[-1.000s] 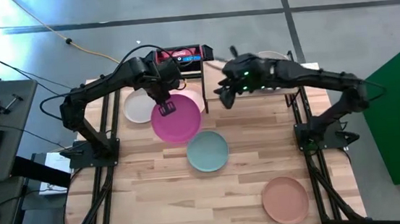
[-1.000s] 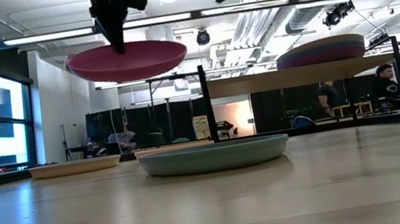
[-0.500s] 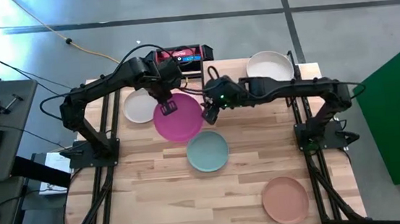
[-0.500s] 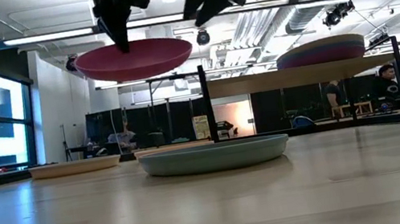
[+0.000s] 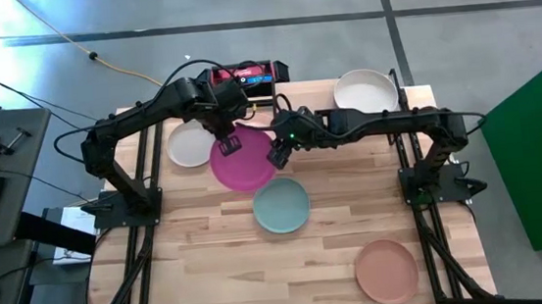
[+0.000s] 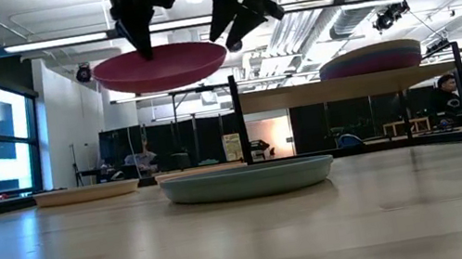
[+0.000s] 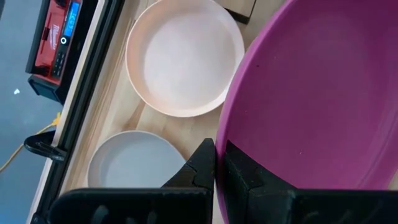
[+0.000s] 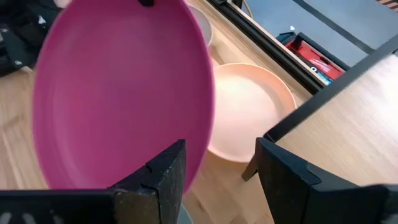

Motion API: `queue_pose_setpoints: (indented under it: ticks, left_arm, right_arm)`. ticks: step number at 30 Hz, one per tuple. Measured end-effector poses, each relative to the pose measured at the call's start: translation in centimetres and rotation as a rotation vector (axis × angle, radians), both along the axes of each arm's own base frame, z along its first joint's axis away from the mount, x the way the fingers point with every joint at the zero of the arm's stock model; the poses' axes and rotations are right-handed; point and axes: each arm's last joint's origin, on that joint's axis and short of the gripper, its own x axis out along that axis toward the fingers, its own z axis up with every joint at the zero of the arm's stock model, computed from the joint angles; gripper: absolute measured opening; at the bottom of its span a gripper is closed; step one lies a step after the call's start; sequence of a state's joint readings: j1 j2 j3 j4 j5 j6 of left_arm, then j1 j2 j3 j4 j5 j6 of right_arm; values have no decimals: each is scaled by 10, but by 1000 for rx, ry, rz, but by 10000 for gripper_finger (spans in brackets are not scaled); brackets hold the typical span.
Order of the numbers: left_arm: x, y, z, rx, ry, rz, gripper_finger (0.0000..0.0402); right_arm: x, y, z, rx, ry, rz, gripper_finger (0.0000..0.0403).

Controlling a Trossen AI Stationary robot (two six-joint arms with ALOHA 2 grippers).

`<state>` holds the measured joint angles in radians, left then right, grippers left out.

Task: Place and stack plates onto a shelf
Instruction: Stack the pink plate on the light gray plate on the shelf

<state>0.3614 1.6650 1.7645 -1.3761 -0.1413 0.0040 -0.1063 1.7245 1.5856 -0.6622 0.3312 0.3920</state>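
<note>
the left hand (image 5: 228, 144) is clamped on the magenta plate's (image 5: 243, 158) rim, holding it above the desk (image 5: 201, 247); the right hand (image 5: 277, 157), fingers apart, hovers beside its opposite edge.

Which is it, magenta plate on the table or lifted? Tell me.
Lifted. The low view shows the magenta plate hanging level above the tabletop, its rim pinched in the shut left gripper.

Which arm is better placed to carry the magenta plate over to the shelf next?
The right. Its open gripper sits at the magenta plate's shelf-side edge, nearer the shelf. The left gripper grips the far rim, away from it.
</note>
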Motion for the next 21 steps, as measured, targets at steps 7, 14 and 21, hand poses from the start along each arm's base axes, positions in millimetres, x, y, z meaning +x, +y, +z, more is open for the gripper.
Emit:
queue_pose_setpoints:
  ticks: [7, 14, 21]
  left_arm:
    - [4, 1, 1, 14, -40, 0, 0]
    - [7, 1, 2, 19, -74, -3, 0]
    - [9, 2, 3, 26, -103, 4, 0]
  right_arm:
    - [0, 0, 0, 23, -5, 8, 171]
    - [0, 0, 0, 22, -3, 6, 171]
    - [0, 0, -1, 26, -1, 1, 137]
